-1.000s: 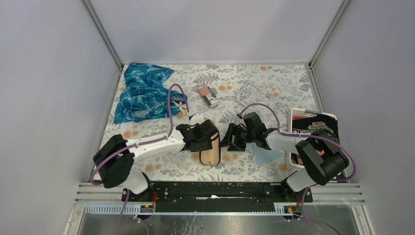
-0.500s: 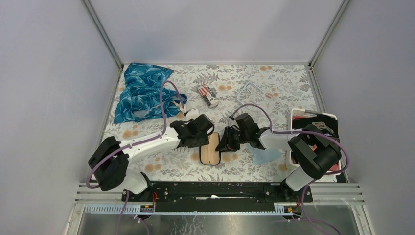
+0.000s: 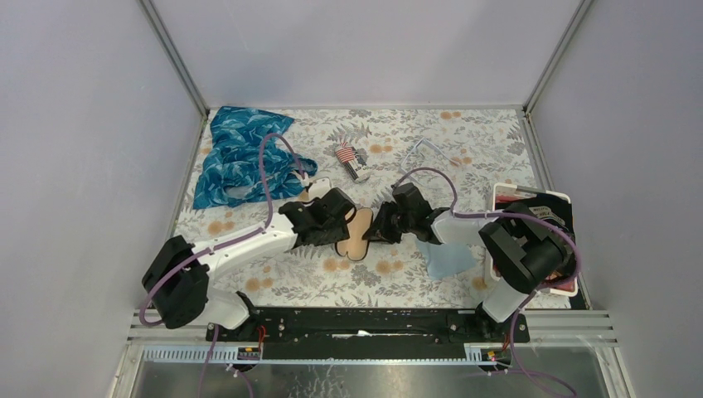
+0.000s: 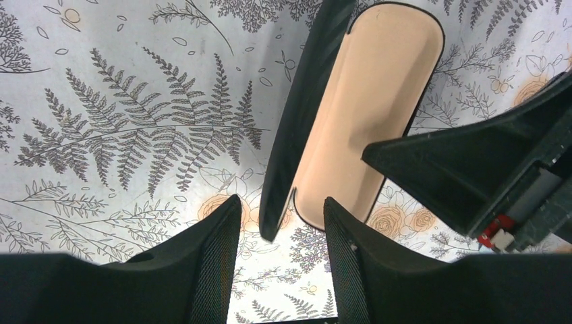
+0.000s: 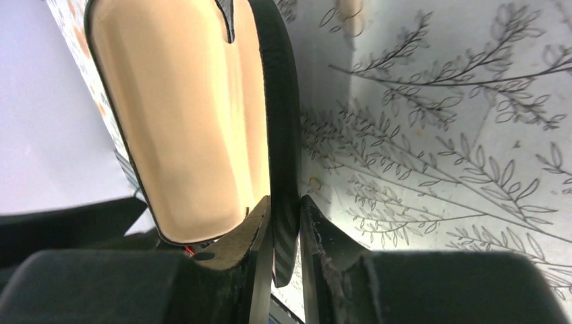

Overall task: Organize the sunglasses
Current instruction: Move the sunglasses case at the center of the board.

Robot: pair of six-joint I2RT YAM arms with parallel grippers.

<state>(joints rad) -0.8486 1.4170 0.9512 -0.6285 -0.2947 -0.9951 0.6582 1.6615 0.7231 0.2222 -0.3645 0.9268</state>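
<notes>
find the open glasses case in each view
Top external: open glasses case at centre.
Left wrist: open glasses case upper middle, slanting.
Right wrist: open glasses case upper left.
Shared landmark: fern-print tablecloth under it.

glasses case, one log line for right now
glasses case: open, tan lining showing | right gripper: pinching its black rim | left gripper: open, straddling rim

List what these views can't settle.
Top view: left gripper and right gripper cover much of the open case; sunglasses cannot be picked out.
Top view: the right arm hides part of the white bin; its contents are too small to tell.
Right wrist view: the top edge crops the case.
</notes>
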